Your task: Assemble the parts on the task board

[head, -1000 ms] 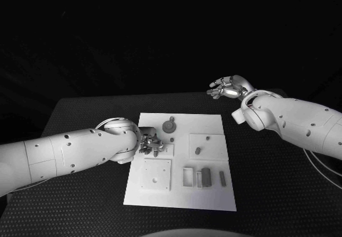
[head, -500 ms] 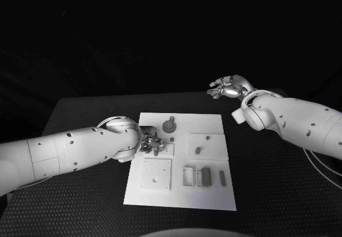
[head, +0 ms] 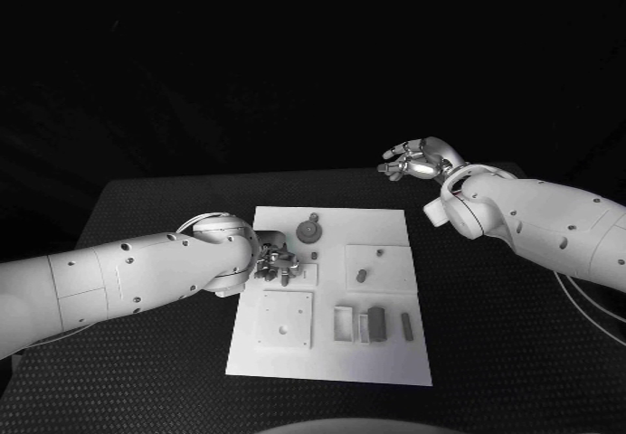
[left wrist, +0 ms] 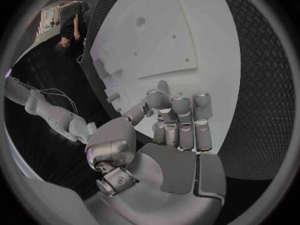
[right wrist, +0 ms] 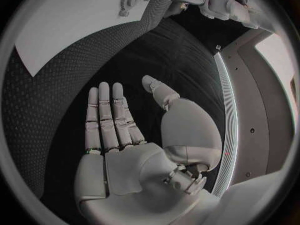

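The left hand [head: 277,263] hovers low over the white board [head: 392,362], fingers [left wrist: 181,116] curled together; whether they hold a part cannot be told. Past its fingertips lies a round grey part [head: 309,231]; more parts [head: 377,324] lie beside it. The right hand [head: 418,161] hangs beyond the board, fingers [right wrist: 106,117] partly curled and empty.

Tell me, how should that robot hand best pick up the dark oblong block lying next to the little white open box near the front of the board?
Probably by its two long sides, coming straight down from above. The dark oblong block lies flat on the white task board, and the white open box sits close beside it, so a narrow fingertip pinch looks safer than a wide grasp.
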Controlling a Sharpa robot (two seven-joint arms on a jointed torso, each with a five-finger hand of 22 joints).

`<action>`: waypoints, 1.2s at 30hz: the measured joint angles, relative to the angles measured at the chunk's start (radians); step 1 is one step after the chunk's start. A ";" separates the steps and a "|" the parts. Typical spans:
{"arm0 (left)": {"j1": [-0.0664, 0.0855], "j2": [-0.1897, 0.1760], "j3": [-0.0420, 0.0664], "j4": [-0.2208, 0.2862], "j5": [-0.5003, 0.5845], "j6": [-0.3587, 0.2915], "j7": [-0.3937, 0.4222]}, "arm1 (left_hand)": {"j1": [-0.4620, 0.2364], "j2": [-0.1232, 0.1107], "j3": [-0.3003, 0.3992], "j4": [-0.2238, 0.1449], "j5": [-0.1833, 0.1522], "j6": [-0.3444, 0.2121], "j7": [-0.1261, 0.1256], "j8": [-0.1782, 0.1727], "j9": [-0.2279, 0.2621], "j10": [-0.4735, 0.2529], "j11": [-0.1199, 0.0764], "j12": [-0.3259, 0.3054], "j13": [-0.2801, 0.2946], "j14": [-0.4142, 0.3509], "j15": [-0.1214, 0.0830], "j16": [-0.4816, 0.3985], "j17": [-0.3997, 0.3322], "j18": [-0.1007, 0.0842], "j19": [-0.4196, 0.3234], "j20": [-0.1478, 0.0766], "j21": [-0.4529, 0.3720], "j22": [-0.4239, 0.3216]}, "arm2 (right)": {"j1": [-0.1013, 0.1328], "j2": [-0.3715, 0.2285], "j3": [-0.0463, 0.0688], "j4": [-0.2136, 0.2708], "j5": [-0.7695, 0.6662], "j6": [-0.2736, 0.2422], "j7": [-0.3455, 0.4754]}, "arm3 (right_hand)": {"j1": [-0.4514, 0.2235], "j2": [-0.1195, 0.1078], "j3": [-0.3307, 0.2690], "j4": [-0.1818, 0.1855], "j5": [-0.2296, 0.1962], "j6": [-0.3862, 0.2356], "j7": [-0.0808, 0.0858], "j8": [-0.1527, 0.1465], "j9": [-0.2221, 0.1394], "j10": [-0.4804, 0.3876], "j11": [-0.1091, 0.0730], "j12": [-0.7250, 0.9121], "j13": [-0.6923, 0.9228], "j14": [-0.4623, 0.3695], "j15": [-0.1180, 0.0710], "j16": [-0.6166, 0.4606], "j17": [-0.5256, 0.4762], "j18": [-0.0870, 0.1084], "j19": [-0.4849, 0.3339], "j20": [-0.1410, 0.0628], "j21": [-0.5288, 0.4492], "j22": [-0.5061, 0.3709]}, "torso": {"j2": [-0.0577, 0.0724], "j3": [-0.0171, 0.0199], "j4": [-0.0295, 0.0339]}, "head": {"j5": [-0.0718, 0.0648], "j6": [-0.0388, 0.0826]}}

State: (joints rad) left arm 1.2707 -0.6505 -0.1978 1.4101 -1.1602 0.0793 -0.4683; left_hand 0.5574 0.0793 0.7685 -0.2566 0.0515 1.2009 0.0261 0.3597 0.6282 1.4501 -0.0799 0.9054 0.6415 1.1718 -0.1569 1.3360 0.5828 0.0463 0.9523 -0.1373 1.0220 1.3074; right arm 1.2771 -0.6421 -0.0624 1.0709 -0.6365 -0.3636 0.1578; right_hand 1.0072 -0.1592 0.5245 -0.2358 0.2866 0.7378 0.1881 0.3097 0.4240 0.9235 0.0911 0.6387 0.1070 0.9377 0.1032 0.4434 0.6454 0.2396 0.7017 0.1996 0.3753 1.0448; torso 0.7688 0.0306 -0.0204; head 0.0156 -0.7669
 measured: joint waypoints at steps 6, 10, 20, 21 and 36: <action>-0.005 -0.008 -0.004 -0.004 -0.003 -0.001 -0.009 | -0.031 -0.094 -0.075 -0.002 0.000 0.035 -0.025 0.005 0.006 -0.039 -0.026 0.001 -0.002 -0.004 -0.004 0.000 -0.003 0.000 0.000 0.000 0.000 0.000 | 0.000 -0.001 0.000 0.000 0.000 0.000 0.000 | 0.000 0.000 -0.003 -0.003 0.000 0.001 -0.001 0.000 0.000 0.000 0.000 0.000 0.000 0.000 0.000 0.000 0.000 0.000 0.000 0.000 0.000 0.001 | 0.000 -0.0006 0.0007 | -0.001 0.001; -0.005 -0.009 -0.004 -0.003 -0.004 -0.004 -0.014 | -0.036 -0.131 -0.101 0.009 0.000 0.035 -0.025 0.005 0.008 -0.039 -0.026 0.001 -0.003 -0.007 -0.007 0.000 -0.004 0.000 0.000 0.000 0.000 0.000 | 0.000 -0.001 0.000 0.000 0.000 0.000 0.000 | 0.000 0.000 -0.003 -0.003 0.000 0.002 -0.002 0.000 -0.001 0.000 0.000 0.000 -0.001 0.000 0.000 0.000 0.001 0.000 0.000 0.000 -0.004 0.001 | 0.000 -0.0006 0.0006 | -0.001 0.001; -0.007 -0.016 0.001 -0.001 -0.010 -0.011 -0.019 | -0.021 -0.169 -0.112 0.045 0.000 0.032 -0.028 0.005 0.010 -0.039 -0.026 0.001 -0.006 -0.007 -0.007 0.000 -0.005 0.000 0.000 0.000 -0.004 0.000 | 0.000 -0.001 0.000 -0.001 0.000 0.000 0.000 | 0.000 0.000 -0.003 -0.003 0.000 0.002 -0.002 0.000 -0.001 0.000 0.000 0.000 -0.002 0.000 0.000 0.000 0.001 0.000 0.000 0.000 -0.004 0.002 | 0.000 -0.0007 0.0001 | -0.001 0.001; -0.007 -0.016 0.003 -0.001 -0.010 -0.012 -0.019 | -0.022 -0.172 -0.113 0.049 0.000 0.032 -0.028 0.005 0.011 -0.039 -0.026 0.001 -0.006 -0.007 -0.007 0.000 -0.005 0.000 0.000 0.000 -0.004 0.000 | 0.000 -0.001 0.000 -0.001 0.000 0.000 0.000 | 0.000 0.000 -0.003 -0.003 0.000 0.001 -0.001 0.000 -0.001 0.000 0.000 0.000 -0.002 0.000 0.000 0.000 0.001 0.000 0.000 0.000 -0.004 0.002 | 0.000 -0.0007 0.0001 | -0.001 0.001; -0.006 -0.022 0.050 0.001 0.023 -0.030 -0.015 | -0.030 -0.285 -0.228 0.138 0.000 0.013 -0.025 0.005 0.026 -0.039 -0.026 0.001 -0.006 -0.023 -0.013 0.000 -0.010 0.000 -0.025 0.007 -0.010 0.001 | 0.000 0.000 0.000 -0.005 0.000 -0.001 0.000 | 0.000 0.000 -0.003 -0.003 0.000 0.001 -0.001 0.000 -0.002 0.000 0.000 0.000 -0.004 0.000 0.000 -0.004 0.002 0.000 0.000 0.000 -0.004 0.003 | 0.000 -0.0004 0.0003 | 0.000 0.008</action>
State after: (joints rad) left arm 1.2643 -0.6721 -0.1482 1.4113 -1.1373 0.0496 -0.4838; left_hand 0.5277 -0.2059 0.5407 -0.1190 0.0511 1.2140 0.0011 0.3651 0.6541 1.4109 -0.1058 0.9061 0.6354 1.1486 -0.1696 1.3359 0.5731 0.0463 0.9270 -0.1303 1.0125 1.3080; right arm 1.2771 -0.6421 -0.0624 1.0660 -0.6364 -0.3642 0.1578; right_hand 1.0071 -0.1592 0.5217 -0.2386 0.2866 0.7385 0.1875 0.3097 0.4219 0.9235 0.0911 0.6387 0.1033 0.9377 0.1032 0.4395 0.6470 0.2397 0.7017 0.1996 0.3714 1.0478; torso 0.7686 0.0302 -0.0201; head 0.0155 -0.7593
